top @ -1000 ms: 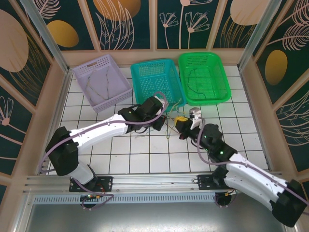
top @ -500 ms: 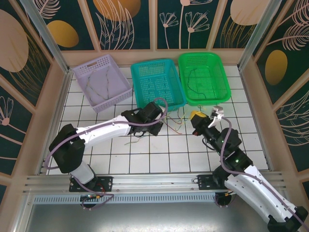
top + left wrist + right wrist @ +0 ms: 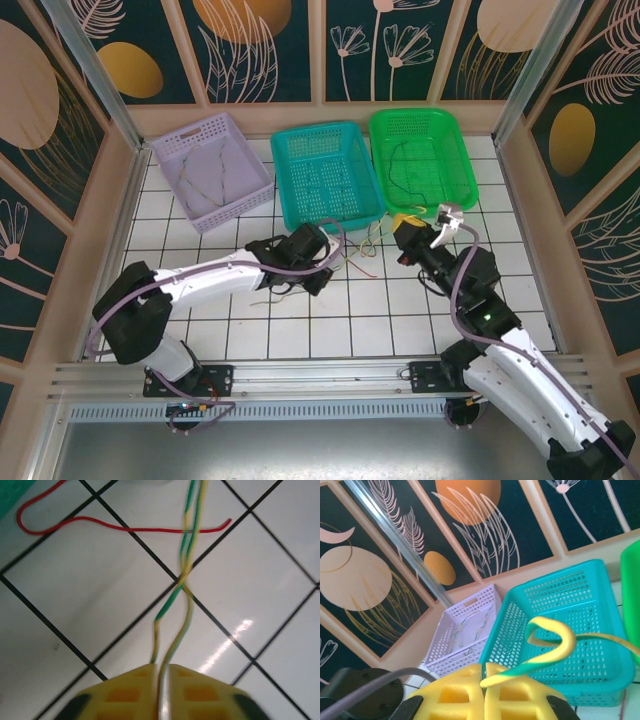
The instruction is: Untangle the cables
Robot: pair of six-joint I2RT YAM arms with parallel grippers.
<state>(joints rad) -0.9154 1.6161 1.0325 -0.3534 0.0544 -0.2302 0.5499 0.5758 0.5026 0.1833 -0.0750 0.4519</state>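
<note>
Thin cables (image 3: 356,256) lie loose on the white tiles just in front of the teal basket. In the left wrist view two green-yellow cables (image 3: 172,600) cross each other, and a red cable (image 3: 125,528) lies beyond them. My left gripper (image 3: 161,667) (image 3: 318,272) is low over the tiles. Its yellow pads stand a narrow slit apart, with one green-yellow strand running loosely through the gap. My right gripper (image 3: 484,667) (image 3: 406,226) is raised near the green basket. It is shut on a green-yellow cable (image 3: 560,650), whose end curls out above the pads.
Three baskets stand along the back. The lilac basket (image 3: 165,150) (image 3: 465,625) holds pale strands. The teal basket (image 3: 290,200) (image 3: 570,595) is in the middle. The green basket (image 3: 462,160) holds a dark cable (image 3: 400,165). Frame walls close in both sides.
My right gripper has lifted and swung right, toward the green basket, with its cable. The left arm has come down toward the tiles, and its pads have parted slightly.
</note>
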